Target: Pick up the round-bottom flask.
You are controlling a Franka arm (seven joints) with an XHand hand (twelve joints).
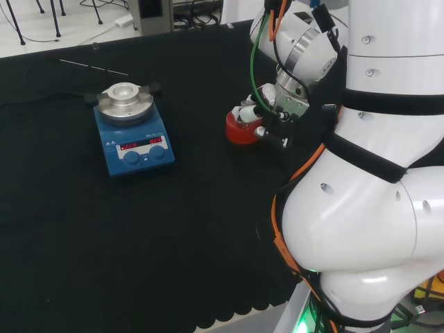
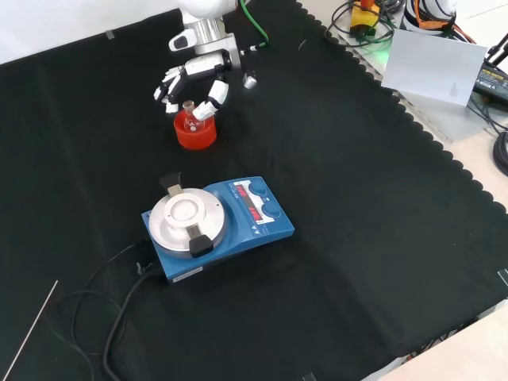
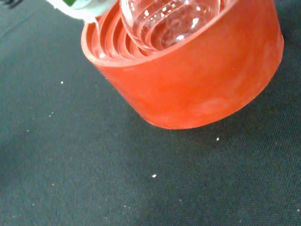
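The clear round-bottom flask (image 2: pixel 189 109) sits upright in a red ribbed ring stand (image 2: pixel 195 135) on the black cloth. In the wrist view its glass bulb (image 3: pixel 169 19) rests inside the stand (image 3: pixel 197 80). My hand (image 2: pixel 198 73) hangs right over it, palm down. Its fingers (image 2: pixel 169 86) curve down on one side of the neck with a small gap. The thumb (image 2: pixel 209 101) comes down on the other side, close to the neck. In the head view the hand (image 1: pixel 260 111) covers the top of the stand (image 1: pixel 241 132).
A blue magnetic stirrer (image 2: pixel 218 218) with a round metal plate stands nearer in the front view, its cable (image 2: pixel 111 317) trailing off. The stirrer (image 1: pixel 132 135) is left of the stand in the head view. A thin rod (image 1: pixel 94 68) lies beyond it.
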